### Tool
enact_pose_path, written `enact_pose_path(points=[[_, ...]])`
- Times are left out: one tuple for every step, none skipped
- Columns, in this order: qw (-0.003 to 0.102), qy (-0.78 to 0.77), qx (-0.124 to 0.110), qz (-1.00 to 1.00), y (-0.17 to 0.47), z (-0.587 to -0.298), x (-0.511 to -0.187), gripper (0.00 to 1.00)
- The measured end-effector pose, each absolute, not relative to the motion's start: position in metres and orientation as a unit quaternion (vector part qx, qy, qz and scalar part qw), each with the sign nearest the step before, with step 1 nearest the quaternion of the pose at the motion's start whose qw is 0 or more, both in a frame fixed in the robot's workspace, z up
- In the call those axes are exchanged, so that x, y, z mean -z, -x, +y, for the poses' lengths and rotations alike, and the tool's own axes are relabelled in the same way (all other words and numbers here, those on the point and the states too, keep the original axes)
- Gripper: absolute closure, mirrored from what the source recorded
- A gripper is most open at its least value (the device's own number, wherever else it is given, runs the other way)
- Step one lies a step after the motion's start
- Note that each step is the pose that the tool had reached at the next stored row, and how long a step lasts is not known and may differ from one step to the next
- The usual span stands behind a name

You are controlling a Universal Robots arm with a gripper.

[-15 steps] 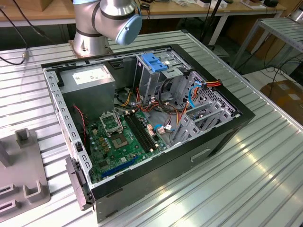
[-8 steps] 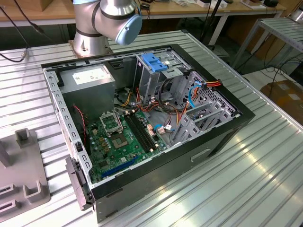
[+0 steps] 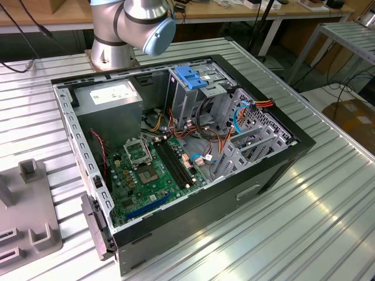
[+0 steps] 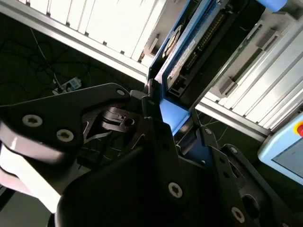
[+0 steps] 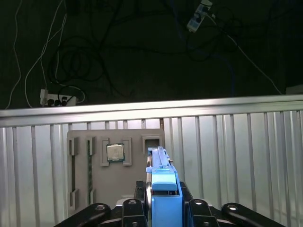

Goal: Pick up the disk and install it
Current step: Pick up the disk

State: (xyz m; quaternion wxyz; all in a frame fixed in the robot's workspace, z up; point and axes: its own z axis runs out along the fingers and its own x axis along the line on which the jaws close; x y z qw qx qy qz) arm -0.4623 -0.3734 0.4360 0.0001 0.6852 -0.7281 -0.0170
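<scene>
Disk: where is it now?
In the first wrist view the disk stands on edge in the gripper, the grey tray with a chip behind it.

The exterior view looks down from high up, a little way off, at the open computer case (image 3: pixel 176 146) on the ribbed table (image 3: pixel 328 199). Both wrist views sit very close behind the gripper (image 5: pixel 163 190). They share the disk (image 5: pixel 160 163) and the table.

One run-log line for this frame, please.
step: pick | gripper: shut on the disk, held on edge | facing: grey fixture tray | computer case: open, disk not yet installed
</scene>
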Motion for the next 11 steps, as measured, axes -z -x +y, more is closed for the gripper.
enact_pose_path(points=[[0.0,-0.685,0.017,-0.728,0.462,-0.373,-0.44,0.63],[0.0,-0.685,0.017,-0.728,0.462,-0.373,-0.444,0.63],[0.0,-0.685,0.017,-0.728,0.462,-0.373,-0.448,0.63],[0.0,-0.685,0.017,-0.728,0.462,-0.373,-0.45,0.63],[0.0,-0.685,0.017,-0.728,0.462,-0.373,-0.453,0.63],[0.0,-0.685,0.017,-0.728,0.462,-0.373,-0.455,0.63],[0.0,-0.685,0.017,-0.728,0.462,-0.373,-0.458,0.63],[0.0,-0.685,0.017,-0.728,0.462,-0.373,-0.46,0.63],[0.0,-0.685,0.017,-0.728,0.462,-0.373,-0.462,0.63],[0.0,-0.685,0.017,-0.728,0.462,-0.373,-0.464,0.63],[0.0,-0.685,0.017,-0.728,0.462,-0.373,-0.465,0.63]])
